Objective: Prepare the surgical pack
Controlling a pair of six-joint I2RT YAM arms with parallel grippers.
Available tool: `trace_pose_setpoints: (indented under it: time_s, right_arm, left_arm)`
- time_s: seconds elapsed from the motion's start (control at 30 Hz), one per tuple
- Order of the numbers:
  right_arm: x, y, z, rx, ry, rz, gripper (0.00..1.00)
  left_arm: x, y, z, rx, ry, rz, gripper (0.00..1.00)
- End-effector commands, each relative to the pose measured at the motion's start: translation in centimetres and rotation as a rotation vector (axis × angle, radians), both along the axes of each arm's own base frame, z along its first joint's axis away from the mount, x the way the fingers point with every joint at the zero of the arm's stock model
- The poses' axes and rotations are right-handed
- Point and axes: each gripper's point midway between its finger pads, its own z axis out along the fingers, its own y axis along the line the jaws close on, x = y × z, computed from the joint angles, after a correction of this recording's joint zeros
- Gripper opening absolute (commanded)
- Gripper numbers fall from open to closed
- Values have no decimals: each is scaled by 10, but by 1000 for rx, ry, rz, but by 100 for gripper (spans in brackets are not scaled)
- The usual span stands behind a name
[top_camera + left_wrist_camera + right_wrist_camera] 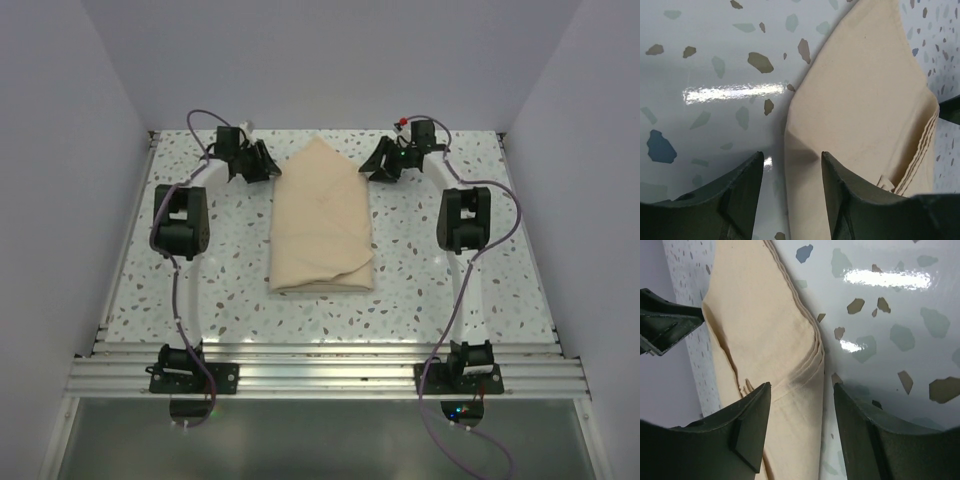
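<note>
From above, found the surgical pack (322,220) in the middle of the table (200,290), folded down to a compact tan bundle, squared at the near end and tapering to a point at the far end. Placed the left gripper (255,162) just beside the far left edge of the bundle and the right gripper (383,160) just beside the far right edge, both low by the taper. Spotted no instruments, tray or gauze in view; could not tell of any contents inside the wrap.

Through the left wrist camera, saw the fingers (735,200) spread apart and gripping nothing, one over bare tabletop, the other over the cloth's left edge. Could not make out any contact with the cloth. Noted several stacked layers along the opposite side of the bundle.

Through the right wrist camera, saw the fingers (740,440) likewise parted and holding nothing, straddling the layered right edge at the bend toward the point. Again could not confirm contact.

Judged the side and near folds done and the job well along. Judged the far point not yet brought over or tucked, so probably one last fold left, starting from both edges pinched together.
</note>
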Motion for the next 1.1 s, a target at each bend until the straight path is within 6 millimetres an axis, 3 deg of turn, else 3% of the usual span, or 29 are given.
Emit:
trace_pose_setpoints:
  time_s: [0.0,0.37,0.47,0.53,0.57,0.63,0.67,0.7,0.77,0.8,0.83,0.87,0.9,0.93,1.07]
  right_arm:
    - [-2,12,-11,-23,6,48,57]
    - [-6,31,-47,-33,56,47,53]
    - [-4,32,-45,-28,49,41,51]
    - [-2,33,-42,-19,43,41,47]
    - [2,33,-36,-11,32,37,45]
    - [8,38,-21,27,10,41,38]
    - [7,40,-17,43,13,46,38]
    - [11,42,-6,63,-9,44,31]
    - [11,47,12,106,-17,50,21]
    - [12,48,26,120,-36,51,10]
    - [12,50,36,139,-40,51,6]
    - [10,51,43,150,-42,56,1]
    - [10,51,51,160,-48,55,0]
    - [8,53,71,175,-67,57,0]
    - [-10,51,100,185,-49,54,0]
  left_arm:
    - [-8,-2,-10,-14,31,-20,54]
    - [-5,-13,-36,-44,60,-36,53]
    - [-2,-16,-39,-66,64,-40,50]
    - [1,-20,-37,-90,56,-52,42]
    - [2,-24,-34,-113,54,-60,35]
    - [8,-29,-24,-149,40,-73,8]
    - [10,-29,-21,-154,35,-69,8]
    - [11,-32,-13,-170,26,-79,1]
    - [12,-33,11,-186,-6,-82,0]
    - [13,-33,22,-189,-32,-82,0]
    - [13,-34,47,-192,-74,-85,0]
    - [8,-32,49,-186,-71,-79,0]
    - [6,-31,57,-184,-80,-78,0]
    - [0,-30,73,-177,-102,-86,0]
    - [-23,-23,95,-131,-110,-90,0]
